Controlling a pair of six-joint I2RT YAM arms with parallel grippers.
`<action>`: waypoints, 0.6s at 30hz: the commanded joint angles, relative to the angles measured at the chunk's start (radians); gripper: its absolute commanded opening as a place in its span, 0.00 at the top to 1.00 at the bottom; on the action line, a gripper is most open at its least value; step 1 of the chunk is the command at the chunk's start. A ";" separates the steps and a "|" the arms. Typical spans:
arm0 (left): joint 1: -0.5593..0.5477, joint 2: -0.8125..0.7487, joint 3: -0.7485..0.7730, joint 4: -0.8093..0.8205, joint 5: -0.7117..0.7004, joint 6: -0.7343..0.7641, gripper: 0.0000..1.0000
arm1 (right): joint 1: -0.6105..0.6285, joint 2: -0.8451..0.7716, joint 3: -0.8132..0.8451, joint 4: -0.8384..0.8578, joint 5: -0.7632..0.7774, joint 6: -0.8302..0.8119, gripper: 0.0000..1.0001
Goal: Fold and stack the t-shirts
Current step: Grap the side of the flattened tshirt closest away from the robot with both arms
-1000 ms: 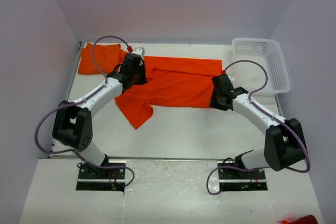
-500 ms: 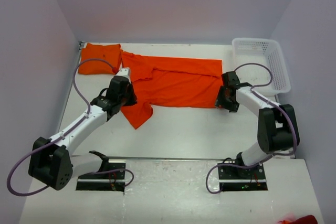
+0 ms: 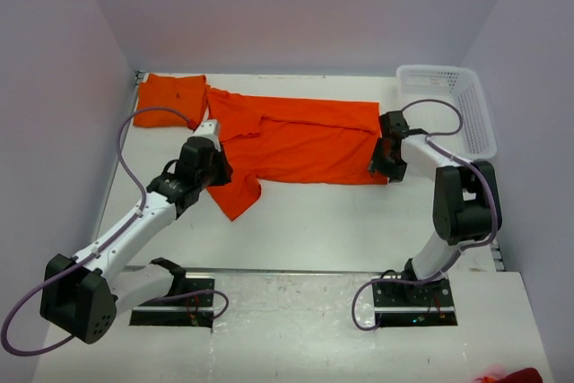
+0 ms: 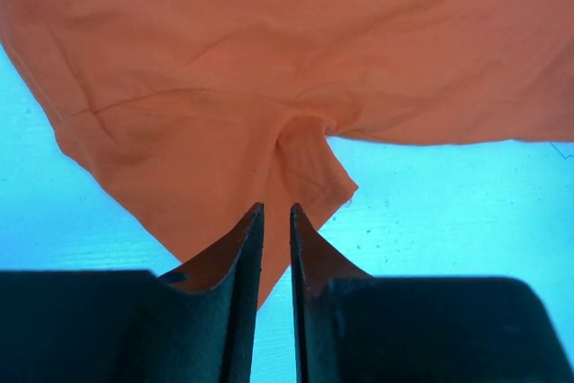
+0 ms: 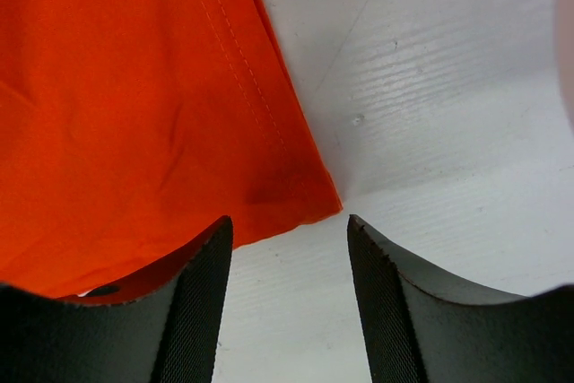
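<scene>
One orange t-shirt (image 3: 300,141) lies spread across the white table, a sleeve (image 3: 235,193) pointing to the near side. Another t-shirt (image 3: 170,99) lies folded at the back left corner. My left gripper (image 3: 215,170) hovers at the spread shirt's left sleeve. In the left wrist view its fingers (image 4: 244,248) stand a narrow gap apart over the cloth (image 4: 269,87), holding nothing. My right gripper (image 3: 384,169) is open at the shirt's near right corner. That hem corner (image 5: 309,199) lies flat just ahead of its wide-apart fingers (image 5: 202,266), untouched.
A white lattice basket (image 3: 453,107) stands at the back right, close behind the right arm. Pale greyish walls close in the table (image 3: 341,221) on the left, back and right. The arms' cables loop above the table's edges.
The left gripper opened slightly and drew back toward the near left, uncovering the collar side. The right gripper opened and shifted slightly rightward to the hem corner.
</scene>
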 commanded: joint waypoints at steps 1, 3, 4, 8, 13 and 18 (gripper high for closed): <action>-0.005 -0.020 -0.007 0.027 0.007 0.011 0.81 | -0.010 0.024 0.054 -0.045 0.028 0.000 0.46; -0.005 -0.022 -0.004 0.026 0.012 0.011 0.81 | -0.008 0.036 0.078 -0.071 0.027 0.000 0.46; -0.005 -0.022 -0.001 0.027 0.015 0.009 0.81 | -0.008 0.039 0.083 -0.074 0.024 -0.003 0.47; -0.005 -0.032 0.010 0.024 0.033 0.009 0.80 | -0.010 0.066 0.115 -0.121 0.015 0.005 0.47; -0.005 -0.055 0.022 0.006 0.029 0.013 0.80 | -0.008 0.085 0.138 -0.169 0.007 0.031 0.47; -0.005 -0.059 0.015 0.009 0.038 0.006 0.79 | -0.007 0.023 0.106 -0.116 0.030 0.080 0.47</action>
